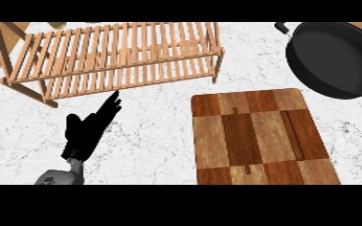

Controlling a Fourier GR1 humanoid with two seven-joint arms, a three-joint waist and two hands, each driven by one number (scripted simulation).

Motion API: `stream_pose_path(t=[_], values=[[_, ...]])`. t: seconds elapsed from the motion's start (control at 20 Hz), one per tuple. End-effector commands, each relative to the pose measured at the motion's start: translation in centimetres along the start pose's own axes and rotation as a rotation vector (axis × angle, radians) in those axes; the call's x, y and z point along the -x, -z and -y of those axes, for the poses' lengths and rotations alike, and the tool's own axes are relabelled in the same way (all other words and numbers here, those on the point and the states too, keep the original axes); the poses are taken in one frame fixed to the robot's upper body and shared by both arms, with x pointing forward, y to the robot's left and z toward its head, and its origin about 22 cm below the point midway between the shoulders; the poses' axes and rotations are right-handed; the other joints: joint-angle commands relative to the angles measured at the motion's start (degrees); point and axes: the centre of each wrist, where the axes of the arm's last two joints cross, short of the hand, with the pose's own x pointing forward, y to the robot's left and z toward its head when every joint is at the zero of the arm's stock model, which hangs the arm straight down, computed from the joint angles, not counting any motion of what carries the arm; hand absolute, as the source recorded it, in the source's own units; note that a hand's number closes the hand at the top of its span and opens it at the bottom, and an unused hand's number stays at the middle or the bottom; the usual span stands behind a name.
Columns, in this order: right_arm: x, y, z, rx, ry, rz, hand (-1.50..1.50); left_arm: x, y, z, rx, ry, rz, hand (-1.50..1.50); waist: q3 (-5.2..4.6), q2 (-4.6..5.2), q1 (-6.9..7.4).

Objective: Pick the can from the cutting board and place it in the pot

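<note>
No can visible on the brown checkered wooden cutting board (262, 136). Black round pot (326, 60) sits up-right of the board, partly out of view. Left hand (88, 129) rests open, fingers straight, well left of the board. Right hand not visible.

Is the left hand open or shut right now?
Open: the left hand shows straight fingers pointing up toward the wooden rack, holding nothing.

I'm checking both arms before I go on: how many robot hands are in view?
1. The left hand rests open at lower left on the counter, below the wooden rack. The right hand is out of view.
</note>
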Motion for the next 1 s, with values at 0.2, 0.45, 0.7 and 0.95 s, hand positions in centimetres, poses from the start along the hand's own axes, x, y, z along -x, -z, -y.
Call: stream_pose_path(t=[0.2, 0.45, 0.7, 0.95], values=[[-1.7, 0.1, 6.6, 0.092, -0.181, 0.063, 1.50, 0.3, 1.1, 2.7, 0.035, 0.005, -0.002, 0.00, -0.10, 0.00, 1.30], [-3.7, 2.2, 7.6, 0.117, -0.302, 0.132, 1.50, 0.3, 0.8, 0.9, 0.020, -0.004, -0.026, 0.00, -0.30, -0.26, 0.86], [-6.8, 5.7, 7.5, 0.121, -0.463, 0.170, 1.50, -1.0, 2.1, 1.2, 0.002, 0.002, -0.024, 0.00, -0.35, -0.23, 0.86], [-11.8, 10.3, 6.5, 0.114, -0.523, 0.153, 1.50, -1.0, 1.0, 1.4, 0.012, 0.024, -0.022, 0.00, -0.46, -0.39, 0.95]])
